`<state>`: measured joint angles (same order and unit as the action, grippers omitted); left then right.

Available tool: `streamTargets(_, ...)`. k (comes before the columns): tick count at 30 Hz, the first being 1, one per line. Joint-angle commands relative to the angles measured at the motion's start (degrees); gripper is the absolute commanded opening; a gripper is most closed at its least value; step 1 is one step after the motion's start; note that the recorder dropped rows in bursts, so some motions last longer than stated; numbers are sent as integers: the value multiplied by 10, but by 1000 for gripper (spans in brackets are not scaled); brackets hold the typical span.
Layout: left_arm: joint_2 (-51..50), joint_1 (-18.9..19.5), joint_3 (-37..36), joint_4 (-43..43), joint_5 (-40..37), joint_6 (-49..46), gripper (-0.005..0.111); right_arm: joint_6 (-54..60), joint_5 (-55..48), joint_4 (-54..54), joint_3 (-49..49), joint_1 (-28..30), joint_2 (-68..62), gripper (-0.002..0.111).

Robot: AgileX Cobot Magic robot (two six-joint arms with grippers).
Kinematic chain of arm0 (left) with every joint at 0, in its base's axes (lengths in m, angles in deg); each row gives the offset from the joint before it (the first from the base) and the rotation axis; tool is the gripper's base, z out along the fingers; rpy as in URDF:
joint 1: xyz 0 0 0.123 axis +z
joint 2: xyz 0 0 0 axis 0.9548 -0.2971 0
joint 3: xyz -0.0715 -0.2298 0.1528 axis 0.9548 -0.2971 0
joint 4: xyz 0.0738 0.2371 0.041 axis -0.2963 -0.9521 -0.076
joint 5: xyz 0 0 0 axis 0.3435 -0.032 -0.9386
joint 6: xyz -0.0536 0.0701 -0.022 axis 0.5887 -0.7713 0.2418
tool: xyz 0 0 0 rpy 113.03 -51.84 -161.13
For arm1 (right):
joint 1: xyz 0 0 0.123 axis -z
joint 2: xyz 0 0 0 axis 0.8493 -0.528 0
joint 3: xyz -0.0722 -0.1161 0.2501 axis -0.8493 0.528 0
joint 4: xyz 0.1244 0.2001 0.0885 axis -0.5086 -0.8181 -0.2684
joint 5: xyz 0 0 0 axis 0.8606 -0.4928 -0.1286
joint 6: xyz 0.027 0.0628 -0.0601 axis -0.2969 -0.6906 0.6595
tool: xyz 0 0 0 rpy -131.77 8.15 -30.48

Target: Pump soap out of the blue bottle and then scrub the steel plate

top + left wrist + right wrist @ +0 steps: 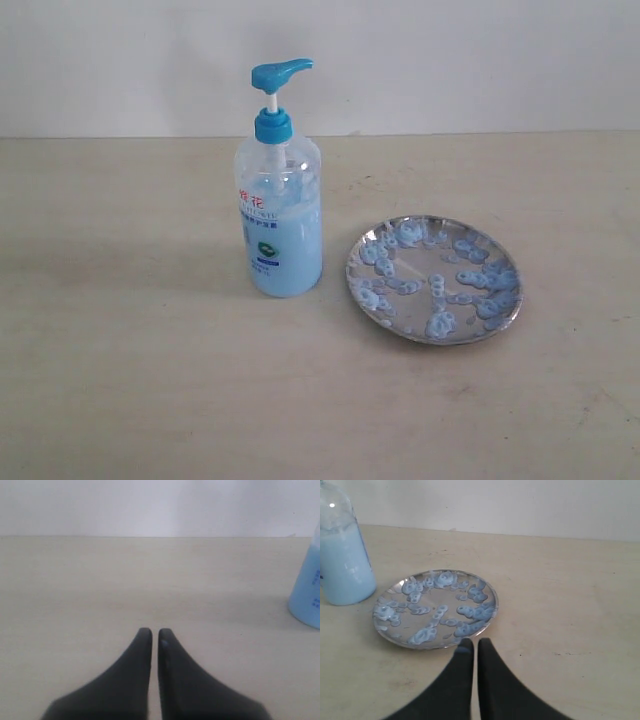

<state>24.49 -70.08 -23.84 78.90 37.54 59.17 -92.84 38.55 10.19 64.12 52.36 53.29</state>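
The blue bottle (279, 205) stands upright on the table, its blue pump head (280, 73) raised, pale blue soap filling its lower half. Right of it lies the steel plate (435, 279), dotted with foamy blue-white soap blobs (403, 240). Neither gripper shows in the exterior view. In the left wrist view my left gripper (155, 631) is shut and empty over bare table, with the bottle's base (306, 592) off to one side. In the right wrist view my right gripper (475, 642) is shut and empty just outside the plate's rim (470, 632), one fingertip (464, 648) smeared with soap.
The pale wooden table (120, 350) ends at a plain white wall (450, 60) behind the bottle. Bare tabletop (570, 605) spreads beside the plate in the right wrist view.
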Motion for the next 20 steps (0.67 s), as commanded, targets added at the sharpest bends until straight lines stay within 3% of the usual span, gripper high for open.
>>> streamTargets(1,1,2,-1,6,4,-4,4,-1,4,1,0,38,3,0)
streamTargets(20,1,2,-1,6,4,-4,4,-1,4,1,0,52,3,0)
